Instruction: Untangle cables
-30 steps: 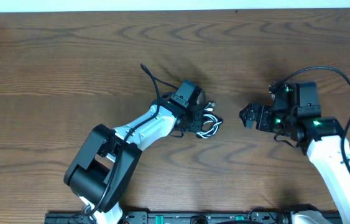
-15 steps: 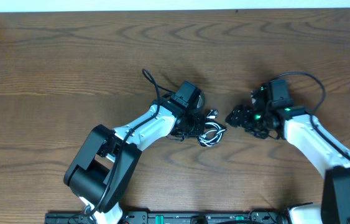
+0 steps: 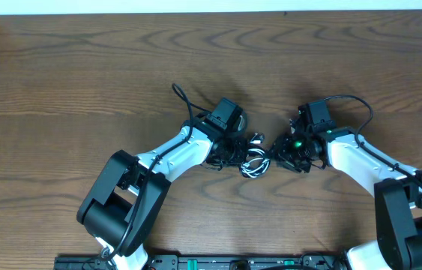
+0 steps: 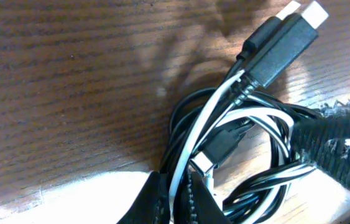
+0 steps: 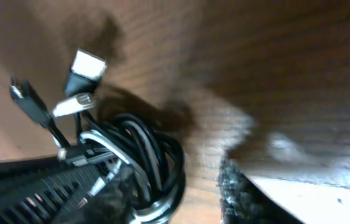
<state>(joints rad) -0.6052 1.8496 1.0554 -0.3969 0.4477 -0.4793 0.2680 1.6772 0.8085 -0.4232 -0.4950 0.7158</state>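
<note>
The cables [image 3: 253,159] lie as a small black-and-white knot at mid-table between both arms. My left gripper [image 3: 235,148] sits on the knot's left side. In the left wrist view the cables [image 4: 237,124] form coiled loops with plug ends at the top right, and my left gripper [image 4: 176,202] is shut on a white strand and a black one. My right gripper [image 3: 276,148] reaches in from the right. In its own view my right gripper [image 5: 181,196] straddles the cables [image 5: 143,149]. The coil lies against the left finger, the right finger [image 5: 243,199] stands clear of it.
A thick black arm cable [image 3: 183,100] curls up behind the left wrist. The wooden table [image 3: 61,82] stretches to the left and back, and the left arm's base [image 3: 121,202] fills the front left. In the left wrist view the right gripper's ribbed finger [image 4: 342,134] crosses the knot.
My right gripper has swung left across the table to the knot, and its jaws have narrowed around the coil. My left gripper has kept its hold in the same place.
</note>
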